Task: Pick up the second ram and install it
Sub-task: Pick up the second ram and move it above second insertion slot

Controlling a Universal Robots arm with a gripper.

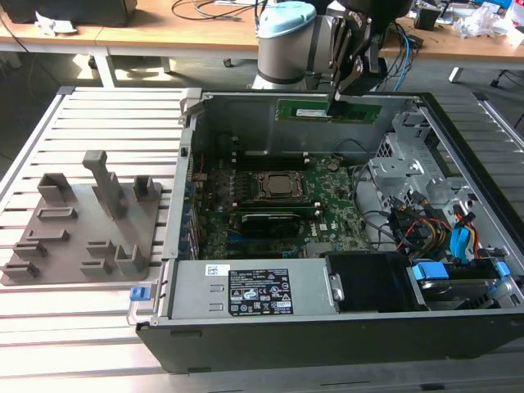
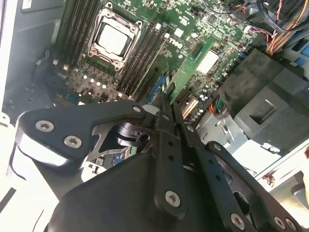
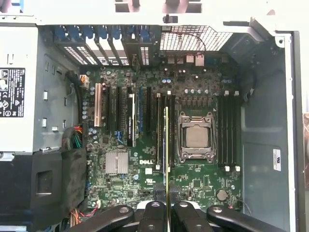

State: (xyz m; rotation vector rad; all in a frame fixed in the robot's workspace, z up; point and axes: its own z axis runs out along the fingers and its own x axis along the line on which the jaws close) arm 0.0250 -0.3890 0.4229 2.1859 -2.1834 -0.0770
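Gripper (image 1: 334, 95) pinches the second ram (image 1: 362, 110) above the open case (image 1: 327, 337) on a slatted table (image 1: 106, 106).

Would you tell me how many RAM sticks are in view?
2. The second ram is held by the end effector near the case's far wall; another stick seems seated beside the CPU socket. Others may be hidden.

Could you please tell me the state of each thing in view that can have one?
second ram: held in the air by the gripper, not yet seated.
gripper: shut on the second ram.
computer case: lying on its side, open.
CPU socket: latched shut, processor bare.
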